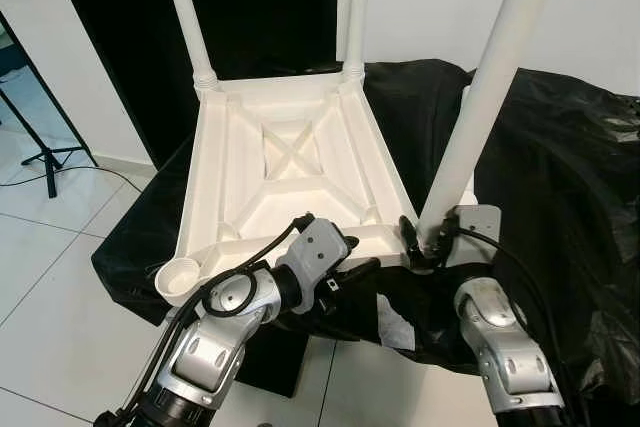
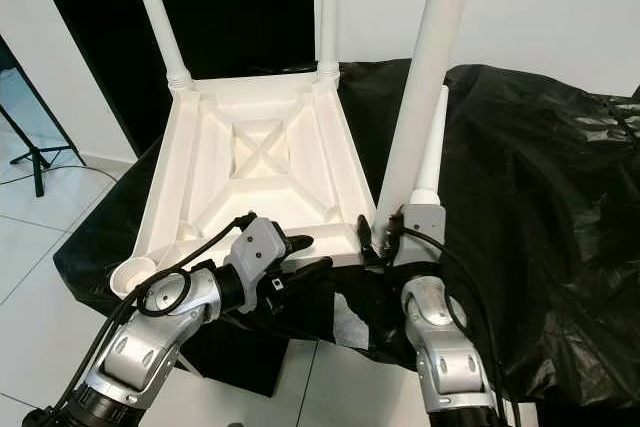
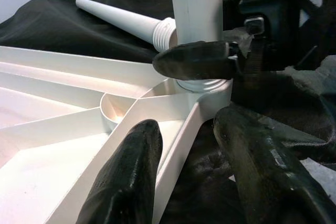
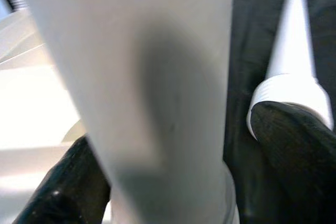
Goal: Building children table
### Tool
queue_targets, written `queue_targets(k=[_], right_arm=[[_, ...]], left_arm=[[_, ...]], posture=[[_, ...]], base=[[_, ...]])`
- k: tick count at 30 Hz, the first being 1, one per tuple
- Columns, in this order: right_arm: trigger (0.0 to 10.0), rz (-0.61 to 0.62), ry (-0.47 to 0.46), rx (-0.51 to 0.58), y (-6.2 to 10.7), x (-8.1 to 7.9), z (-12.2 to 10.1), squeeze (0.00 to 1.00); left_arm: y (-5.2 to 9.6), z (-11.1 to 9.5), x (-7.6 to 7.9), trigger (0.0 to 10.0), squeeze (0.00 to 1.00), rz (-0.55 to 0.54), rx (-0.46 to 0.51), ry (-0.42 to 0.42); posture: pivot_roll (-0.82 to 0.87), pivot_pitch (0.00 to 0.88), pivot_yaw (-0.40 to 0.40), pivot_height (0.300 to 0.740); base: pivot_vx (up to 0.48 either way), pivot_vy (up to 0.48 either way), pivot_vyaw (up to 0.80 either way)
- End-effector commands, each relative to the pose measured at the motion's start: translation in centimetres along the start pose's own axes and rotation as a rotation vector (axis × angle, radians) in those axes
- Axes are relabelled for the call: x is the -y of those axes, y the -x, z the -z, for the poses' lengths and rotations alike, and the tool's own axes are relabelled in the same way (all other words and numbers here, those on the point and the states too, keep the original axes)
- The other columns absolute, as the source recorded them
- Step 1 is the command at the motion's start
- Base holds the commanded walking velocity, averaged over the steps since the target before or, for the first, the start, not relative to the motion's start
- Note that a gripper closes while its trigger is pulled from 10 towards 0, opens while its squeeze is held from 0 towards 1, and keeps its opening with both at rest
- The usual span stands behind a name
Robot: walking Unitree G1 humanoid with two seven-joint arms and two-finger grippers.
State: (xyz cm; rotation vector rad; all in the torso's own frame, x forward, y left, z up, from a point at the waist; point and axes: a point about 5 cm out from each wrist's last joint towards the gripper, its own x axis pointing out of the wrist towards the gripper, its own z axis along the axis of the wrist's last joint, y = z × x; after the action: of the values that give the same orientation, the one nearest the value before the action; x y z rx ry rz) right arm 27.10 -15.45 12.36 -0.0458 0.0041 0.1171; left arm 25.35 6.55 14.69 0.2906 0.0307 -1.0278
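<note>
Right gripper (image 1: pixel 425 247) open around table leg (image 1: pixel 480 97), lower centre, probably half-threaded; keep it vertical while open left gripper (image 1: pixel 350 265) steadies upturned tabletop (image 1: pixel 215 162).

The white tabletop (image 1: pixel 290 182) lies upside down at frame centre. Three legs (image 1: pixel 490 97) stand upright in its corners. A loose leg (image 2: pixel 432 142) lies right of it.
</note>
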Motion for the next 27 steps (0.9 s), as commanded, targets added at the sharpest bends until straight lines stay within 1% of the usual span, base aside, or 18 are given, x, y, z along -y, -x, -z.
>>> queue_targets(k=[1, 2, 4, 5, 6, 7, 8, 13, 14, 15, 19, 20, 21, 22, 23, 24, 25, 27], right_arm=[[10.0, -0.065, 0.000, 0.026, 0.3, 0.8, -0.3, 1.00], [10.0, -0.090, 0.004, 0.031, 0.3, 1.0, -0.4, 1.00], [10.0, -0.090, 0.004, 0.031, 0.3, 1.0, -0.4, 1.00], [10.0, -0.127, 0.012, 0.039, 0.3, 1.3, -0.6, 0.52], [10.0, -0.127, 0.012, 0.039, 0.3, 1.3, -0.6, 0.52], [10.0, -0.182, 0.028, 0.047, 0.1, 1.8, -0.8, 0.00], [10.0, -0.182, 0.028, 0.047, 0.1, 1.8, -0.8, 0.00], [10.0, -0.376, 0.104, 0.061, -1.5, 3.1, -1.9, 0.00], [10.0, -0.376, 0.104, 0.061, -1.5, 3.1, -1.9, 0.00], [10.0, -0.414, 0.115, 0.052, -1.8, 3.2, -1.9, 0.00], [10.0, -0.469, 0.145, 0.044, -2.4, 3.3, -1.9, 0.00], [8.7, -0.497, 0.158, 0.039, -2.7, 3.2, -1.8, 0.00], [8.2, -0.512, 0.168, 0.037, -2.9, 3.2, -1.8, 0.00], [6.4, -0.525, 0.168, 0.028, -3.1, 3.2, -1.8, 0.00], [6.4, -0.525, 0.168, 0.028, -3.1, 3.2, -1.8, 0.00], [3.8, -0.536, 0.166, 0.022, -3.2, 3.3, -1.7, 0.00], [0.0, -0.566, 0.180, 0.000, -3.4, 3.3, -1.3, 0.00], [0.0, -0.579, 0.185, -0.007, -3.5, 3.4, -1.1, 0.00]], left_arm=[[0.2, 0.0, -0.2, 10.0, 0.00, -0.017, -0.007, -0.009], [0.2, 0.0, -0.2, 10.0, 0.00, -0.016, -0.007, -0.010], [0.2, 0.0, -0.2, 10.0, 0.00, -0.016, -0.007, -0.010], [0.2, 0.0, -0.2, 10.0, 0.00, -0.014, -0.007, -0.012], [0.2, 0.0, -0.2, 10.0, 0.00, -0.014, -0.007, -0.012], [0.2, 0.0, -0.2, 10.0, 0.00, -0.011, -0.007, -0.014], [0.2, 0.0, -0.2, 10.0, 0.00, -0.011, -0.007, -0.014], [0.1, -0.1, -0.3, 10.0, 0.00, -0.009, -0.007, -0.023], [0.1, -0.1, -0.3, 10.0, 0.00, -0.009, -0.007, -0.023], [0.1, -0.1, -0.3, 10.0, 0.00, -0.010, -0.007, -0.024], [0.1, 0.0, -0.3, 10.0, 0.00, -0.012, -0.008, -0.028], [0.1, -0.1, -0.3, 10.0, 0.00, -0.013, -0.008, -0.028], [0.1, -0.1, -0.3, 10.0, 0.00, -0.013, -0.008, -0.029], [0.1, -0.1, -0.3, 10.0, 0.00, -0.014, -0.008, -0.029], [0.1, -0.1, -0.3, 10.0, 0.00, -0.014, -0.008, -0.029], [0.1, -0.1, -0.3, 10.0, 0.00, -0.014, -0.008, -0.030], [0.1, -0.1, -0.2, 10.0, 0.00, -0.017, -0.009, -0.031], [0.2, -0.1, -0.2, 10.0, 0.00, -0.019, -0.010, -0.031]], posture=[[0.00, 0.000, -0.002, 0.740], [0.00, 0.000, -0.002, 0.740], [0.00, 0.000, -0.002, 0.740], [0.00, 0.000, -0.001, 0.740], [0.00, 0.000, -0.001, 0.740], [0.00, 0.000, -0.001, 0.740], [0.00, 0.000, -0.001, 0.740], [0.00, 0.000, -0.002, 0.740], [0.00, 0.000, -0.002, 0.740], [0.01, 0.000, -0.006, 0.740], [0.01, 0.000, -0.008, 0.740], [0.01, 0.000, -0.009, 0.740], [0.01, 0.000, -0.009, 0.740], [0.02, 0.000, -0.013, 0.740], [0.02, 0.000, -0.013, 0.740], [0.02, 0.000, -0.013, 0.740], [0.03, 0.000, -0.021, 0.740], [0.03, 0.000, -0.021, 0.740]], base=[[0.000, 0.000, 0.00], [0.000, 0.000, 0.00], [0.000, 0.000, 0.00], [0.000, 0.000, 0.00], [0.000, 0.000, 0.00], [0.000, 0.000, 0.00], [0.000, 0.000, 0.00], [0.000, 0.000, 0.00], [0.000, 0.000, 0.00], [0.000, 0.000, 0.00], [0.000, 0.000, 0.00], [0.000, 0.000, 0.00], [0.000, 0.000, 0.00], [0.000, 0.000, 0.00], [0.000, 0.000, 0.00], [0.000, 0.000, 0.00], [0.000, 0.000, 0.00], [0.000, 0.000, 0.00]])
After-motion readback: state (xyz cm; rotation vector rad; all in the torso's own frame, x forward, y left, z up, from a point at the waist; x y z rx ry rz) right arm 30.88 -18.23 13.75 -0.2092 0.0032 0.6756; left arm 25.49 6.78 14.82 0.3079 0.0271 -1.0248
